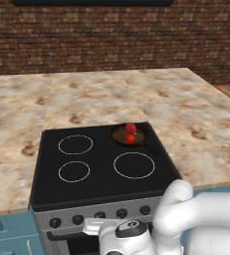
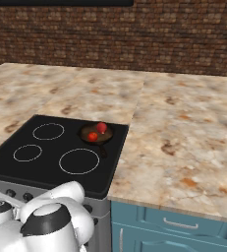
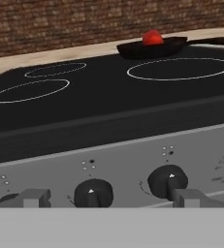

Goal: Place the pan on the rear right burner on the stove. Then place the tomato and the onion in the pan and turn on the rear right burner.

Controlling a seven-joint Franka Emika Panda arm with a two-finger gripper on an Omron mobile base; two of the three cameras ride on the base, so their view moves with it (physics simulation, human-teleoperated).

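Pan [image 1: 129, 135] on far right burner of stove [image 1: 42, 184] with tomato [image 1: 130, 139] and onion [image 1: 131, 128] inside; knobs [image 3: 167, 181] low on near front, straight ahead of released gripper [image 3: 111, 197], aimed level at them.

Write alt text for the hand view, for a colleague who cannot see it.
The open gripper faces the stove's grey front, its jaws standing either side of two black knobs. Above lies the black cooktop with white rings. At the far right the pan sits with a red ball, tomato or onion, showing over its rim, brick wall behind.
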